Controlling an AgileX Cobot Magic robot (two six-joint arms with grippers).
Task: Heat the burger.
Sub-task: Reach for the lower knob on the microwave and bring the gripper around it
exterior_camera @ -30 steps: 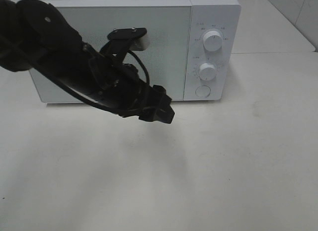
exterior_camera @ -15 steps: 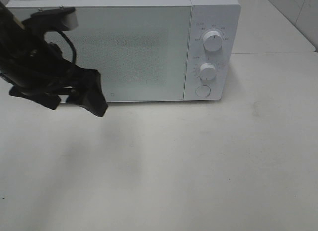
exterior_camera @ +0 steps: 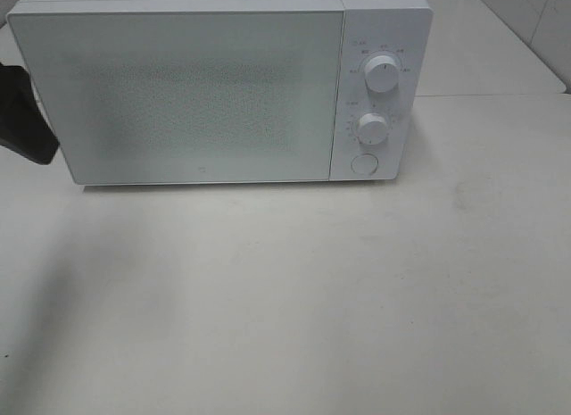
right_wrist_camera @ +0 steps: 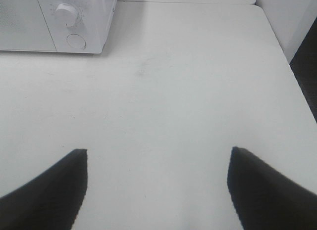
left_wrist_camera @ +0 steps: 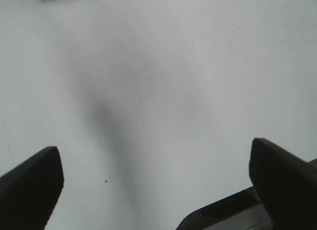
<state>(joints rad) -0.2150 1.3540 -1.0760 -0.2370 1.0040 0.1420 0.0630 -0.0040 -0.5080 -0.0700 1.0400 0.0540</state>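
- Burger: no view shows it, so neither its look nor its place can be told. The only closed thing in sight is the microwave, and its door gives no view inside.
- Microwave [exterior_camera: 205,85]: a white box filling the upper left and centre of the high view, standing on the white table [exterior_camera: 312,299]. Its door [exterior_camera: 178,94] is shut, a pale speckled panel that cannot be seen through.
- Control strip at the right end of the microwave: upper knob [exterior_camera: 382,74], lower knob [exterior_camera: 373,128] under it, and a round button [exterior_camera: 363,164] at the bottom, all white.
- Left gripper [left_wrist_camera: 154,156]: claw spread wide, its two black fingers at the lower corners of the left wrist view, with only bare table and a soft grey shadow between them. It holds nothing.
- Black arm part [exterior_camera: 22,112]: at the left edge of the high view, just beside the microwave's left end. Which part of the left arm it is I cannot tell.
- Right gripper [right_wrist_camera: 158,153]: claw also wide, with dark fingers at the lower left and lower right of the right wrist view and plain table between them. It holds nothing. The microwave's knob end lies in the upper left of that view, well apart from the fingers.
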